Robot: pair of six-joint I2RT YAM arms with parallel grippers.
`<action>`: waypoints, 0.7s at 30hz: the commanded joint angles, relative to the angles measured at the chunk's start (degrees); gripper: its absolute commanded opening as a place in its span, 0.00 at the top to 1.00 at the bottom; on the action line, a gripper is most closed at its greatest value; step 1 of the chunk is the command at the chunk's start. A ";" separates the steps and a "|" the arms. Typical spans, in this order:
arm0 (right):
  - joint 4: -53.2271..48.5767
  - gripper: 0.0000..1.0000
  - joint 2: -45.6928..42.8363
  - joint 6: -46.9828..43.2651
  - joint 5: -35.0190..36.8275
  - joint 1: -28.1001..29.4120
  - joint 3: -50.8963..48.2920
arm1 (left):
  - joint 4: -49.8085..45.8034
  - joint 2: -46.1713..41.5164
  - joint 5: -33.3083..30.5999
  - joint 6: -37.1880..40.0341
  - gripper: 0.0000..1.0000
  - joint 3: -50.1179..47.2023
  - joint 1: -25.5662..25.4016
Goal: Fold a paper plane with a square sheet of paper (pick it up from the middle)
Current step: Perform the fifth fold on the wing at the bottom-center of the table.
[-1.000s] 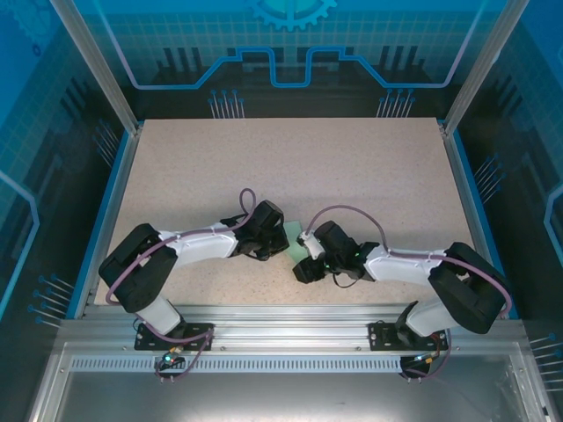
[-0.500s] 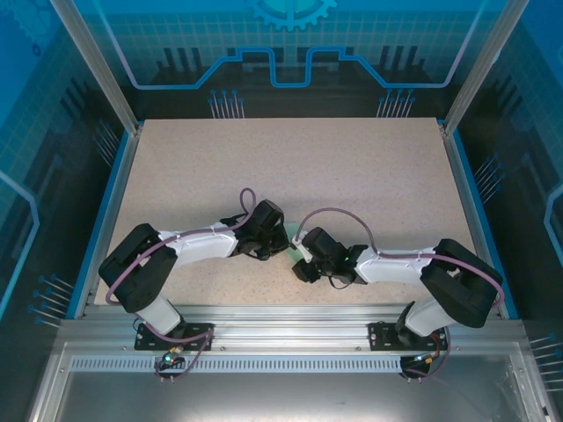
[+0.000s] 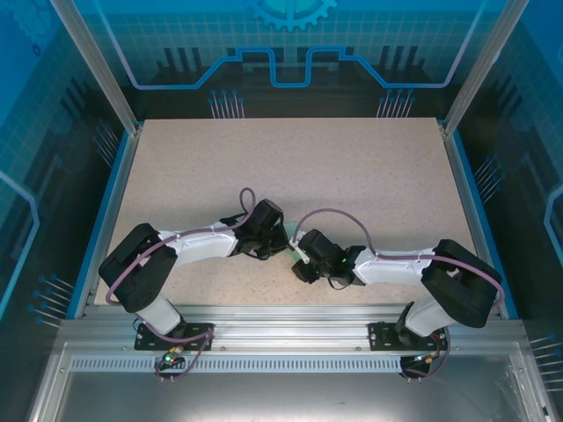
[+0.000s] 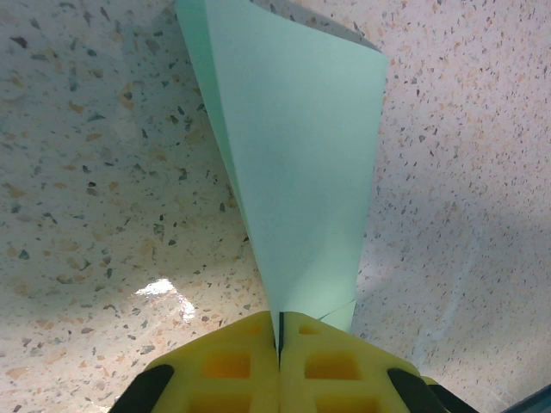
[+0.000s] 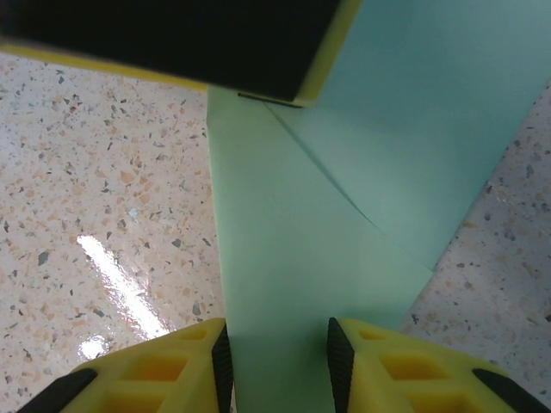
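On the speckled table (image 3: 352, 176) — left claw (image 4: 278, 342) pinches paper (image 4: 301, 172), right claw (image 5: 278, 344) straddles it.

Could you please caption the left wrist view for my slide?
Left gripper shut on the folded mint-green paper, speckled table behind.

No readable text, labels, brands, numbers or signs anywhere.
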 commanded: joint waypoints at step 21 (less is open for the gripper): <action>10.45 0.96 0.22 5.86 -20.24 -8.03 -3.81 | 0.86 -7.97 -1.95 1.37 0.47 -2.67 0.43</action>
